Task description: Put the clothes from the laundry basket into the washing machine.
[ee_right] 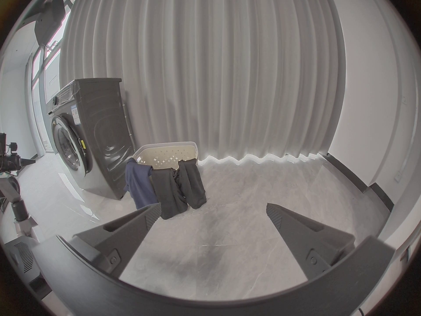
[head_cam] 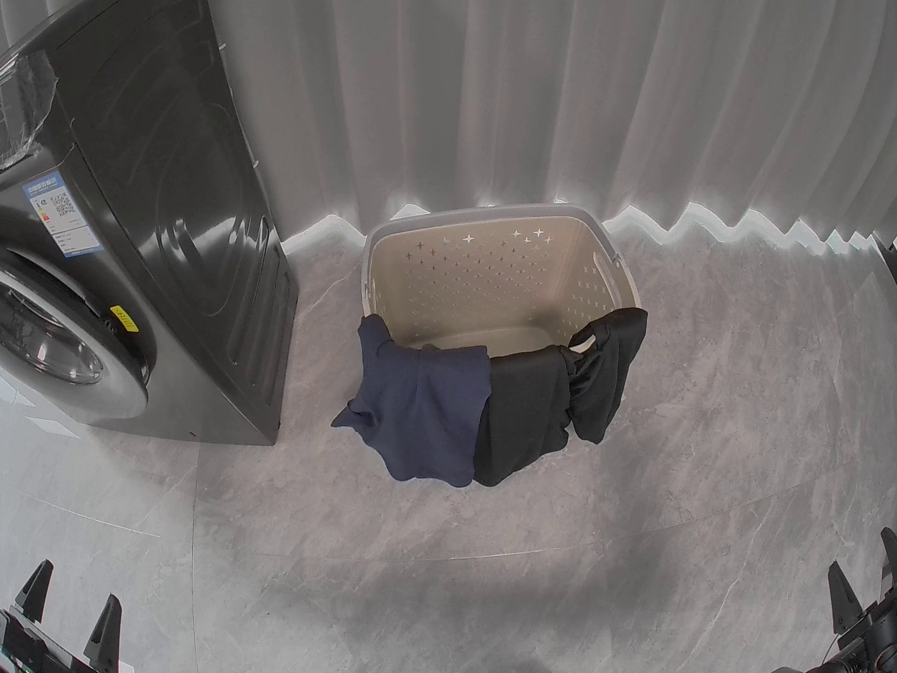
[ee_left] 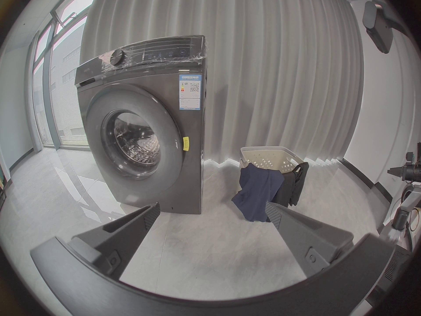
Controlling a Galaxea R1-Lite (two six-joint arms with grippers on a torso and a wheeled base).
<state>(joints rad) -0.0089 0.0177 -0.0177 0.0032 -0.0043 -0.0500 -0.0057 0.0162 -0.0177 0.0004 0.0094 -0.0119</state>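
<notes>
Beige perforated laundry basket (head_cam: 500, 226) standing on the grey marbled floor (head_cam: 448, 563) at centre, before a white pleated curtain (head_cam: 561, 77) on the far side. Three clothes hang over the basket's near rim and down its outer wall: a navy garment (head_cam: 425, 408) at left, a black garment (head_cam: 528, 404) touching it at centre, and a second black garment (head_cam: 607, 371) draped over the near right corner. A dark grey front-loading washing machine (head_cam: 168, 189) stands just left of the basket, its round door facing near and left; the left wrist view shows the drum through the porthole. The left tool (head_cam: 73, 600) sits low at the near left with its fingers spread, only floor between them. The right tool (head_cam: 861, 563) sits at the near right, likewise spread. Both are well apart from the basket.
</notes>
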